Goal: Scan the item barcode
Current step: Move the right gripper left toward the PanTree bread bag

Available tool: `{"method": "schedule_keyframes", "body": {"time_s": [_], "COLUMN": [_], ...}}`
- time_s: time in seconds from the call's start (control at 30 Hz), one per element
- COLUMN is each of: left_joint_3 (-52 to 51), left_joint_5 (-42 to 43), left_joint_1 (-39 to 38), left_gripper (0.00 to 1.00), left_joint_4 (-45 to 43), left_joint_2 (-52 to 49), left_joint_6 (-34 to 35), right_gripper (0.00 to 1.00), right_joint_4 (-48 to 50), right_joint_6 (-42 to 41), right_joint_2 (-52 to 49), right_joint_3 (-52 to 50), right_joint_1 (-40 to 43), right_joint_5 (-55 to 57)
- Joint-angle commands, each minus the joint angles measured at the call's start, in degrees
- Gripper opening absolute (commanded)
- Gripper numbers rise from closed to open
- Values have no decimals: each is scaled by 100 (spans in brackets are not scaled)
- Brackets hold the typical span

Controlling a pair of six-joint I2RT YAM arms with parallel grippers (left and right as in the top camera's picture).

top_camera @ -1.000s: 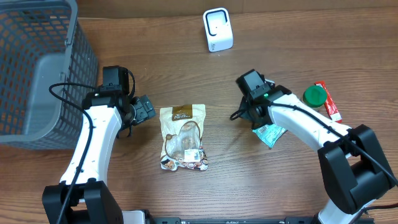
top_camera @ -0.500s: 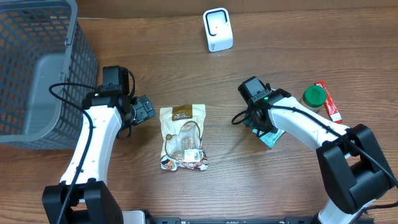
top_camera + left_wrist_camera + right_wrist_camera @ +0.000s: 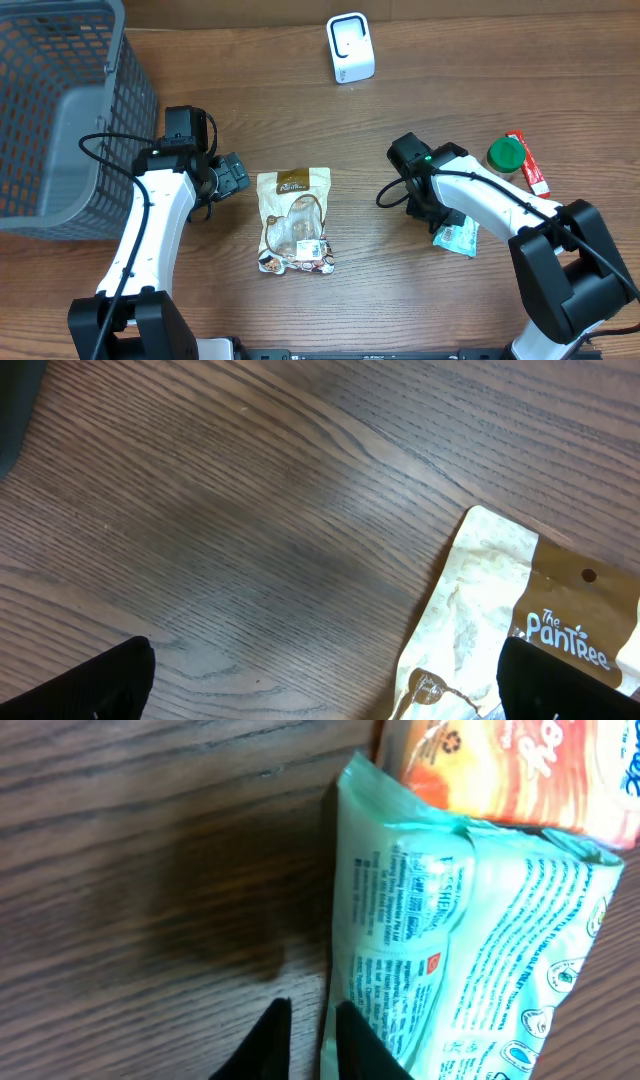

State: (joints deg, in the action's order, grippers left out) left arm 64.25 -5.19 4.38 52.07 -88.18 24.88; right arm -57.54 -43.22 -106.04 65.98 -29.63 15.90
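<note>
From above, my right gripper (image 3: 432, 213) sits at the mint packet (image 3: 457, 237), well apart from the scanner (image 3: 350, 47). Its wrist camera adds the packet's printed text, an orange wrapper (image 3: 500, 765) touching its top edge, and 2 fingertips (image 3: 268, 1038) barely parted at the packet's side; pinching or not, I cannot tell. The left gripper (image 3: 330, 685) is spread wide beside the brown pouch (image 3: 520, 620), holding nothing.

A brown wood-grain counter (image 3: 480, 60) fills the overhead view, its grain running mostly left to right. Even light falls across it, casting only soft shadows.
</note>
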Motion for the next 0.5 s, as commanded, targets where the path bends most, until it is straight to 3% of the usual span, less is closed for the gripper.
{"method": "schedule_keyframes", "body": {"time_s": [0.0,0.17,0.3,0.47], "left_joint_3": [83,83,83,83], "left_joint_5": [-59,-59,-59,-59], "left_joint_1": [11,11,11,11], "left_gripper": [100,100,100,100], "left_joint_4": [-4,-2,-4,-4], "left_joint_2": [13,13,13,13], "left_joint_6": [-66,-66,-66,-66], "right_gripper": [18,25,38,46], "right_joint_4": [0,262,1054,1751], "right_joint_6": [435,472,476,1071], "right_joint_2": [-17,-17,-17,-17], "right_joint_3": [-42,-42,-42,-42], "right_joint_1": [0,0,0,-177], "right_joint_5": [-76,-857,-2155,-3154]}}
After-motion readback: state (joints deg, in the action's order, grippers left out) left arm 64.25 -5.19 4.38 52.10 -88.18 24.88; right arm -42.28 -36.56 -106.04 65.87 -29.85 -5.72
